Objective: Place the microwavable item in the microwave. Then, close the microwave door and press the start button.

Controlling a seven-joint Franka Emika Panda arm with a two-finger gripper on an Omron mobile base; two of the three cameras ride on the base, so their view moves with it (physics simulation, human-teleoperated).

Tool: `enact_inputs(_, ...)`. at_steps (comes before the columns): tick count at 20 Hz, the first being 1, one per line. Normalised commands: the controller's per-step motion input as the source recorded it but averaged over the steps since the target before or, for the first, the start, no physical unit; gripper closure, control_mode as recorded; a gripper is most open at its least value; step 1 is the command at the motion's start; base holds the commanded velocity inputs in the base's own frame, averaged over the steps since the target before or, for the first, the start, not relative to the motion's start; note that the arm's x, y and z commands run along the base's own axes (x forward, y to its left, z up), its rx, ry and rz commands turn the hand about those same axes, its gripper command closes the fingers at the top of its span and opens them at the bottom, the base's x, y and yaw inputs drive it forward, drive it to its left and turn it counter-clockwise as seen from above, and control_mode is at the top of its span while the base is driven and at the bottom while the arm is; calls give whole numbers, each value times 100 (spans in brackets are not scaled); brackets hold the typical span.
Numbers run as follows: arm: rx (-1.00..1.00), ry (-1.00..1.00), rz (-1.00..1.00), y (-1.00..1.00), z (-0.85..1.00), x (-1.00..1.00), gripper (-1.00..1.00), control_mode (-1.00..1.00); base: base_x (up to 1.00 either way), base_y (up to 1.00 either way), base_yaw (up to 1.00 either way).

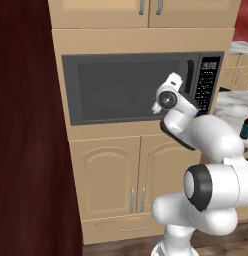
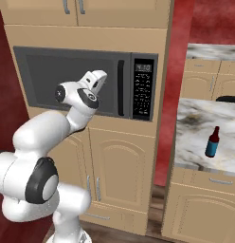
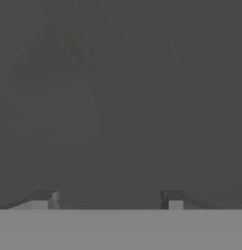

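Door (image 1: 128, 90) looks shut, cup presumably inside, unseen behind dark window; tool (image 3: 110, 199) spread, tips apart, facing door glass; step in hand: start button; next move calls for shifting sideways to keypad (image 2: 142, 90).

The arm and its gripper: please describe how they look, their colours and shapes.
The arm is built of glossy white, rounded segments joined by dark grey to black rings at the joints. A round grey cap marks the wrist. The gripper has two small, blocky grey finger tips. No cables are visible.
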Motion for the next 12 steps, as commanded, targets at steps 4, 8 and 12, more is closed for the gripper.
enact_inputs(4, 8, 0, 14, 0, 0, 49, -100, -100, 0, 0, 0)
enact_inputs(8, 5, 1, 12, 0, 5, -57, -100, -100, 0, 0, 0)
enact_inputs(12, 8, 1, 13, 0, 28, -100, -100, -100, 0, 0, 0)
